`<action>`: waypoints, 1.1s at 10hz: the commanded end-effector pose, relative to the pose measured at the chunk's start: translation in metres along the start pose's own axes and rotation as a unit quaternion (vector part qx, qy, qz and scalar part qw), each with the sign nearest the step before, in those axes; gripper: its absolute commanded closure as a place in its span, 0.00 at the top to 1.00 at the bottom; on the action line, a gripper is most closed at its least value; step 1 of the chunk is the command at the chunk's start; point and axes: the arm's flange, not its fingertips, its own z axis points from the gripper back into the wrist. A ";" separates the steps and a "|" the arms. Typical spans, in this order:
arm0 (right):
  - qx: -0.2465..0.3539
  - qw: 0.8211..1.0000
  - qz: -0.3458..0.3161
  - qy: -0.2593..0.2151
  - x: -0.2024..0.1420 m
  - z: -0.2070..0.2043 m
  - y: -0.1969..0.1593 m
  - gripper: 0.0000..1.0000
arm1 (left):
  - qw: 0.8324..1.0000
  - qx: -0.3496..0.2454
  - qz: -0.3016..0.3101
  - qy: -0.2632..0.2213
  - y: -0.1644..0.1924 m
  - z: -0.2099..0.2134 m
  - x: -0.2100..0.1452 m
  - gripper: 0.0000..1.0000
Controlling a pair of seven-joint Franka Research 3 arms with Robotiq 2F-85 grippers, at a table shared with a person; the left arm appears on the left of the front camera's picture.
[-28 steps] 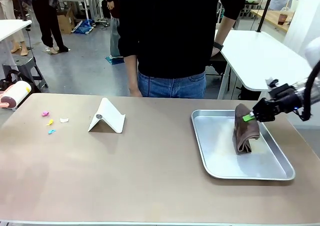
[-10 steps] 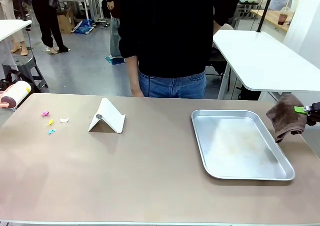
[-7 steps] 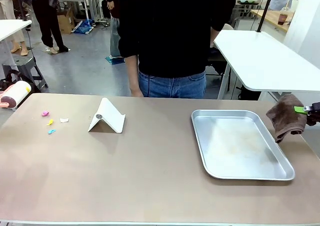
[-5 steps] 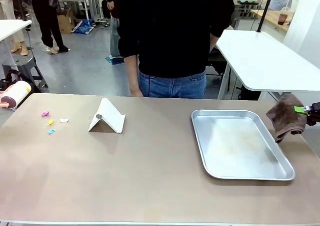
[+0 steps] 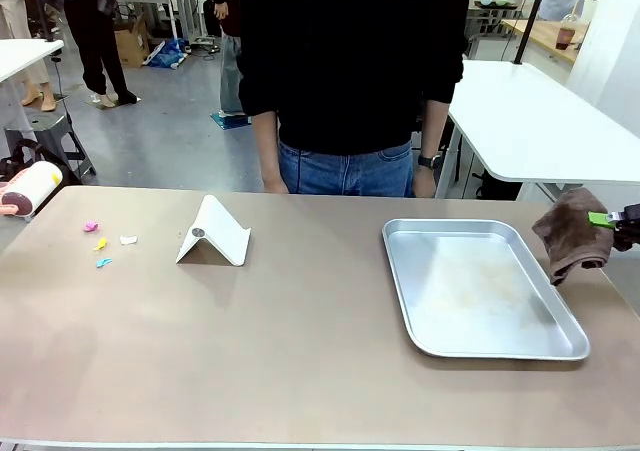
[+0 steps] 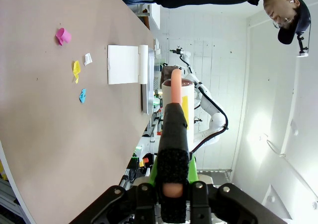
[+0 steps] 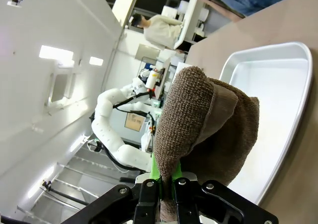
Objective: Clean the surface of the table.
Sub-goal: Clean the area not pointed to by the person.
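Front view shows the tan desk (image 5: 300, 351) spanning the frame, with a silver tray (image 5: 390, 266) on its right part, and a white folded stand (image 5: 215, 233) and small coloured scraps (image 5: 103, 241) on its left. The right fingers (image 5: 612, 219) are clamped on a brown cloth (image 5: 568, 239) hanging just beyond the tray's right rim. The left fingers (image 6: 171, 186) are closed tight on the pink handle of a white roller (image 6: 175, 92), near the desk's far left corner.

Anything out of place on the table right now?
Yes: small pink, yellow, white and blue scraps lie loose on the table near its left end, beside the white stand. The brown cloth hangs from the right claw past the tray's right rim.
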 end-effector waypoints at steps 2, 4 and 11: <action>0.008 1.000 0.002 0.000 0.000 0.001 0.003 0.09 | 1.000 -0.003 -0.006 0.000 -0.004 0.000 -0.002 0.00; 0.008 1.000 0.002 0.000 0.000 0.001 0.003 0.09 | 1.000 0.000 0.000 0.000 0.000 0.000 0.000 0.22; 0.008 1.000 0.002 0.000 0.000 0.001 0.003 0.09 | 0.962 0.263 0.003 -0.078 -0.040 -0.035 0.010 0.22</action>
